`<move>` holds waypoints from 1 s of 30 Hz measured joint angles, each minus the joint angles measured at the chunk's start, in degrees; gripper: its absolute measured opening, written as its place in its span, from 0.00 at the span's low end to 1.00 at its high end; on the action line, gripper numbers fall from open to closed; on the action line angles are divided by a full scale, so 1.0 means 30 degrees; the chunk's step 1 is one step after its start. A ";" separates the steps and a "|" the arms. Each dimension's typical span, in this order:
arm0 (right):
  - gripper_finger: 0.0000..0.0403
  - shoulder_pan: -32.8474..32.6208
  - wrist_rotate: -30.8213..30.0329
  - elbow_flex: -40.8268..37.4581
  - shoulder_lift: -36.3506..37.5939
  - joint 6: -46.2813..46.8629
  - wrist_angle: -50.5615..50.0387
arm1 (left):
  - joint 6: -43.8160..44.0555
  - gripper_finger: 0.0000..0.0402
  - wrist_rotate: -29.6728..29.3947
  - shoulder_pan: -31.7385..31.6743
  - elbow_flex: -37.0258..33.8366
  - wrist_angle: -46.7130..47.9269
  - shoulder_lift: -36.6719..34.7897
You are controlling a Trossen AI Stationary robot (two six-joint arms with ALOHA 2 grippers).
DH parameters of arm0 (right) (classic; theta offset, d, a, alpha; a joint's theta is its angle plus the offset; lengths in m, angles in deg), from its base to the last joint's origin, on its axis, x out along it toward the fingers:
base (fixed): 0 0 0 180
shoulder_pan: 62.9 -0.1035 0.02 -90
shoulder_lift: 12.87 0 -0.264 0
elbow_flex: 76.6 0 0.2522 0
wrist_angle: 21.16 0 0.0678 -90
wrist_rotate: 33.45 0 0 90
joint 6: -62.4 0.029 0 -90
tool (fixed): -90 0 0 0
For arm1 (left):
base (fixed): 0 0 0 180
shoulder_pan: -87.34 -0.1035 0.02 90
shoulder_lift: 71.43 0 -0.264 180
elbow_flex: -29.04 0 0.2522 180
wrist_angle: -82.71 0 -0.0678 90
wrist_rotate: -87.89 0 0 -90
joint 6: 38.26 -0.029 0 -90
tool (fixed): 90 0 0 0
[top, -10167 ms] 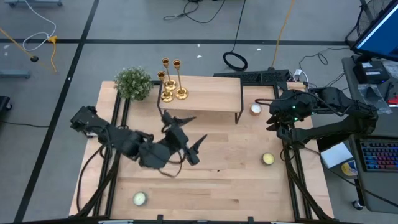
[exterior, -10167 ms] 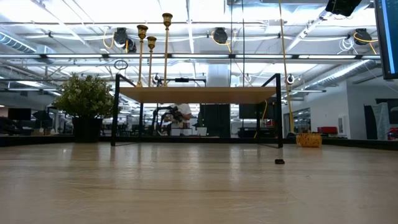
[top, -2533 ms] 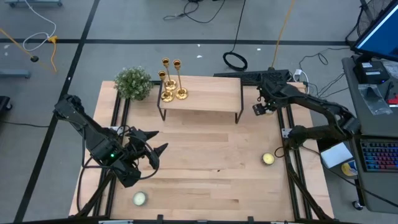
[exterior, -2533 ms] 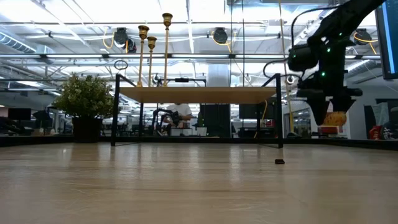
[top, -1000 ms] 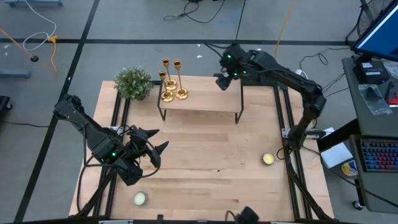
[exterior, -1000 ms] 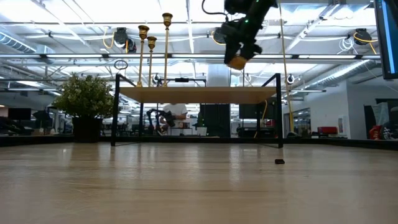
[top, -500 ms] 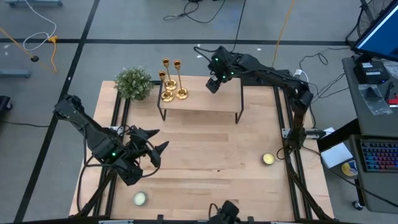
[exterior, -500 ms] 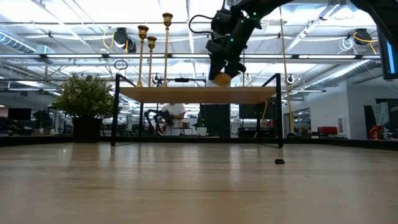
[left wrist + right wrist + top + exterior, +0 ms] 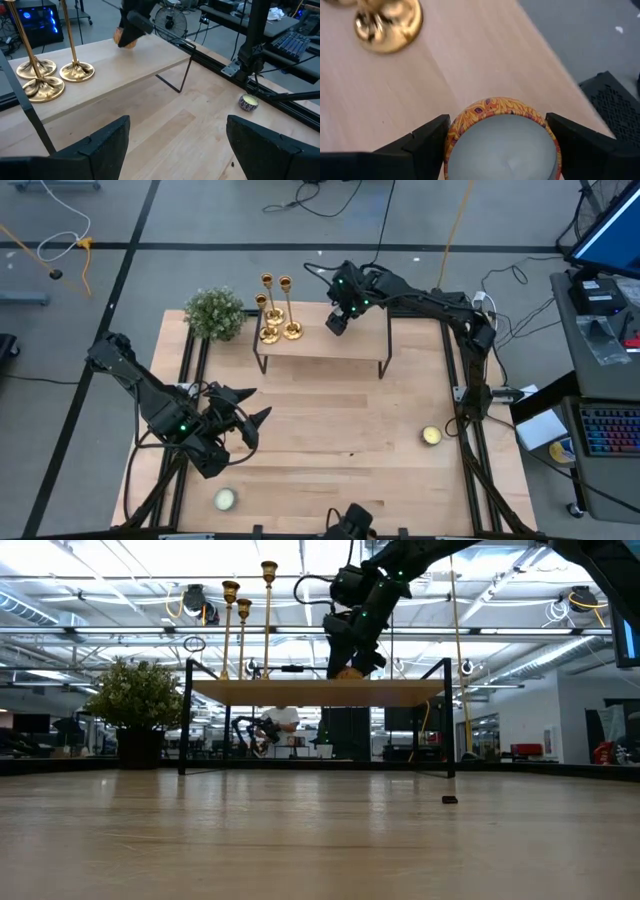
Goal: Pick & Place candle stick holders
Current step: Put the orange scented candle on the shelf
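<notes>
The right gripper (image 9: 338, 322) reaches far forward, fingers closed around its load. The left gripper (image 9: 252, 418) hovers high with fingers spread.

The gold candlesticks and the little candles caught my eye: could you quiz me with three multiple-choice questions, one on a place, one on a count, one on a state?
1. Where do the candle stick holders stand?
A. on the raised shelf
B. on the floor
C. inside the plant

2. How many candle stick holders are there?
A. one
B. three
C. five

3. What is the right gripper doing?
A. hanging open, holding nothing
B. gripping a candle stick holder
C. holding a candle

Answers: 1 A, the high view shows them at the shelf's end near the plant. 2 B, the left wrist view shows three bases. 3 C, the right wrist view shows it between the fingers.
</notes>
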 joint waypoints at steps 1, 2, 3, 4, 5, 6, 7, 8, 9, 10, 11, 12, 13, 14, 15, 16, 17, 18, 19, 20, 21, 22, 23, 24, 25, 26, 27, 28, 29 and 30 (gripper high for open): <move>0.74 -0.0034 -0.0012 -0.0007 -0.0021 -0.0039 0.0003 | 0.0003 0.81 0.0000 0.0000 0.0000 0.0000 0.0000; 0.74 -0.0087 -0.0006 -0.0007 -0.0018 -0.0040 0.0126 | 0.0003 0.81 0.0000 0.0000 0.0000 -0.0007 0.0000; 0.75 -0.0149 -0.0006 -0.0007 0.0018 -0.0047 0.0322 | 0.0005 0.81 0.0000 0.0000 0.0000 -0.0007 0.0000; 0.75 -0.0171 -0.0007 -0.0007 0.0049 -0.0111 0.0509 | 0.0035 0.81 0.0001 0.0000 0.0000 -0.0007 0.0000; 0.75 -0.0213 -0.0006 0.0000 0.0052 -0.0227 0.0684 | 0.0057 0.81 0.0000 0.0000 0.0000 -0.0007 0.0000; 0.75 -0.0256 -0.0020 0.0000 0.0052 -0.0360 0.0854 | 0.0054 0.81 0.0000 0.0000 0.0000 -0.0007 0.0000; 0.75 -0.0272 -0.0071 0.0000 0.0046 -0.0472 0.0987 | 0.0054 0.81 0.0007 0.0000 0.0000 -0.0007 0.0000; 0.75 -0.0272 -0.0086 0.0000 0.0038 -0.0476 0.1077 | 0.0047 0.81 0.0007 0.0000 0.0000 -0.0005 0.0000; 0.75 -0.0272 -0.0074 0.0000 0.0038 -0.0470 0.1164 | 0.0047 0.81 0.0007 0.0000 0.0000 -0.0007 0.0000; 0.75 -0.0272 -0.0081 0.0000 0.0042 -0.0476 0.1232 | 0.0047 0.81 0.0007 0.0000 0.0000 -0.0007 0.0000; 0.76 -0.0272 -0.0105 0.0000 0.0045 -0.0476 0.1236 | 0.0047 0.81 0.0007 0.0000 0.0000 -0.0007 0.0000; 0.76 -0.0272 -0.0116 0.0000 0.0045 -0.0476 0.1224 | 0.0047 0.81 0.0007 0.0000 0.0000 -0.0007 0.0000; 0.76 -0.0272 -0.0121 0.0000 0.0045 -0.0476 0.1225 | 0.0018 0.81 0.0007 0.0000 0.0000 -0.0007 0.0000; 0.76 -0.0272 -0.0130 0.0000 0.0045 -0.0476 0.1225 | -0.0012 0.81 0.0007 0.0000 0.0000 -0.0007 0.0000; 0.76 -0.0272 -0.0132 -0.0006 0.0045 -0.0476 0.1229 | -0.0017 0.81 0.0007 0.0000 0.0000 -0.0007 0.0000; 0.76 -0.0272 -0.0147 0.0000 0.0045 -0.0476 0.1255 | -0.0024 0.81 0.0007 0.0000 0.0000 -0.0007 0.0000; 0.76 -0.0272 -0.0153 -0.0007 0.0045 -0.0476 0.1280 | -0.0033 0.81 0.0007 0.0000 0.0000 -0.0007 0.0000; 0.76 -0.0272 -0.0167 0.0000 0.0045 -0.0476 0.1313 | -0.0033 0.81 0.0007 0.0000 0.0000 -0.0007 0.0000; 0.76 -0.0272 -0.0174 0.0000 0.0045 -0.0476 0.1341 | -0.0038 0.81 0.0007 0.0000 0.0000 -0.0007 0.0000; 0.76 -0.0272 -0.0174 -0.0007 0.0045 -0.0476 0.1369 | -0.0063 0.81 0.0007 0.0000 0.0000 -0.0004 0.0000; 0.76 -0.0272 -0.0174 -0.0007 0.0045 -0.0476 0.1434 | -0.0063 0.81 0.0007 0.0000 0.0000 -0.0007 0.0000; 0.76 -0.0272 -0.0174 -0.0007 0.0045 -0.0471 0.1519 | -0.0063 0.81 0.0007 0.0000 0.0000 -0.0007 0.0000; 0.76 -0.0272 -0.0167 -0.0007 0.0045 -0.0472 0.1590 | -0.0063 0.81 0.0007 0.0000 0.0000 -0.0007 0.0000; 0.76 -0.0275 -0.0144 -0.0007 0.0045 -0.0469 0.1589 | -0.0063 0.81 0.0007 0.0000 0.0000 -0.0007 0.0000; 0.76 -0.0281 -0.0130 -0.0016 0.0045 -0.0461 0.1568 | -0.0063 0.81 0.0007 0.0000 0.0000 -0.0007 0.0000; 0.76 -0.0287 -0.0129 -0.0106 0.0045 -0.0386 0.1660 | -0.0063 0.81 0.0010 0.0000 0.0000 -0.0007 0.0000; 0.76 -0.0287 -0.0116 -0.0246 0.0045 -0.0245 0.1813 | -0.0063 0.81 0.0012 0.0000 0.0000 -0.0007 0.0000; 0.76 -0.0287 -0.0115 -0.0419 0.0045 -0.0071 0.1973 | -0.0062 0.81 0.0015 0.0000 0.0000 -0.0006 0.0000; 0.76 -0.0281 -0.0110 -0.0621 0.0045 0.0069 0.2122 | -0.0055 0.81 0.0016 0.0000 0.0000 -0.0007 0.0000; 0.76 -0.0269 -0.0104 -0.0807 0.0045 0.0171 0.2189 | -0.0055 0.81 0.0048 0.0000 0.0000 -0.0001 0.0000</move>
